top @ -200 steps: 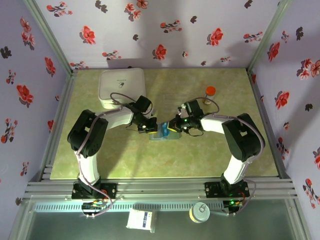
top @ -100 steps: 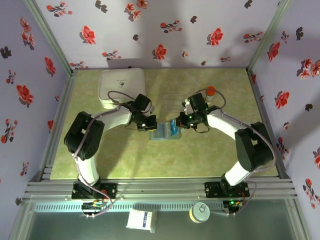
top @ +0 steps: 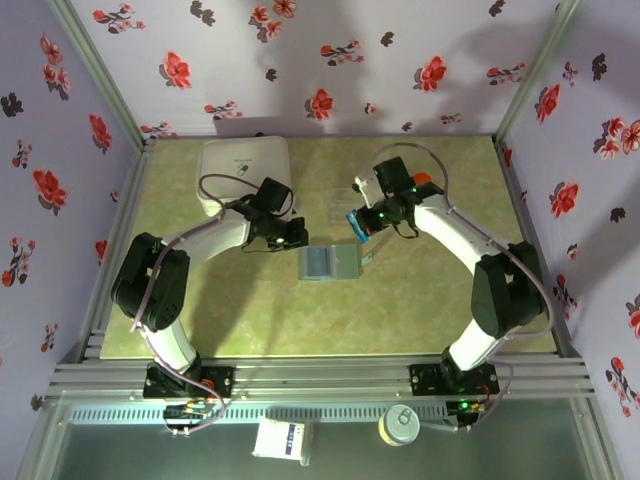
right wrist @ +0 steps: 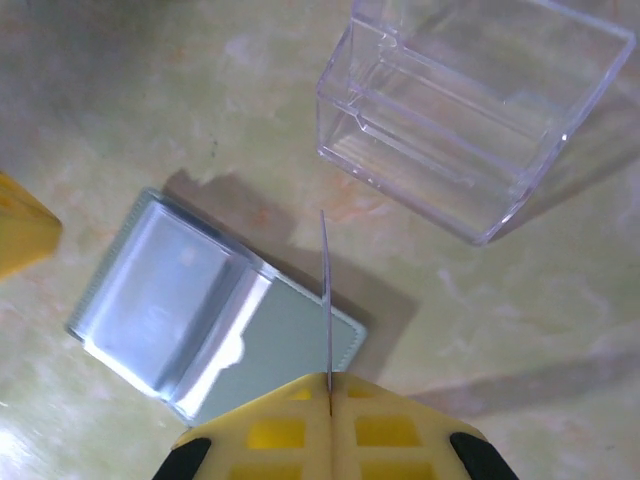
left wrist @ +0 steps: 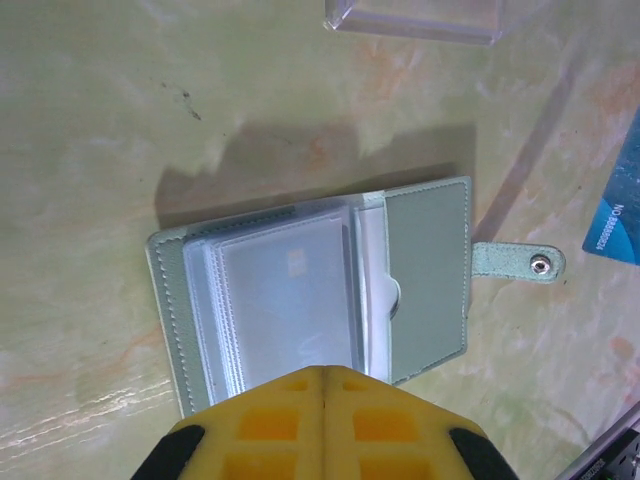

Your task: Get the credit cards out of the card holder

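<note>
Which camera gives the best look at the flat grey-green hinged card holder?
Left wrist: the grey-green card holder lies open, clear sleeves and snap tab plain. Right wrist shows it angled; top external, small.

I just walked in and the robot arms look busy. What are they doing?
The right gripper is pinching a blue-teal credit card, holding it up near the clear tray. The card holder lies open on the table, plastic sleeves showing. The left gripper is closed with nothing in it, hanging over one edge of the card holder.
</note>
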Robot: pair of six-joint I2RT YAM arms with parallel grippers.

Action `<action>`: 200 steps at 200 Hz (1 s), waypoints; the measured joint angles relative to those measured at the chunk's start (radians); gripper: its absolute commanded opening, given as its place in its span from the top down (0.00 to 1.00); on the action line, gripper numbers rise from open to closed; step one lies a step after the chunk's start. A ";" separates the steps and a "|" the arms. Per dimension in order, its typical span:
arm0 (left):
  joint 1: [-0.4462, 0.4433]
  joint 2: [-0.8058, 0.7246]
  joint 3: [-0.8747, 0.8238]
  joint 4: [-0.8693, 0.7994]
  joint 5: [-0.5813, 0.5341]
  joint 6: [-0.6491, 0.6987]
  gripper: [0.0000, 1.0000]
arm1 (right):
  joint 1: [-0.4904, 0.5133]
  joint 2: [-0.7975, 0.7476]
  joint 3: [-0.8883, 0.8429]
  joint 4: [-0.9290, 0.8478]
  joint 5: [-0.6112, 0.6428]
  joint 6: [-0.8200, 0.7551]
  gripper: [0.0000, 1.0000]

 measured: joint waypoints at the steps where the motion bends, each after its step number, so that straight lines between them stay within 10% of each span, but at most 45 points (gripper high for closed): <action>1: 0.000 0.000 0.000 0.000 0.000 0.000 0.96 | 0.000 0.003 0.004 -0.005 0.002 -0.009 1.00; 86: 0.056 -0.035 -0.027 0.039 0.005 -0.003 0.96 | -0.001 0.221 0.353 -0.245 0.025 -0.562 1.00; 200: 0.125 -0.069 -0.065 0.046 0.031 -0.002 0.96 | -0.002 0.591 0.860 -0.545 0.027 -0.844 1.00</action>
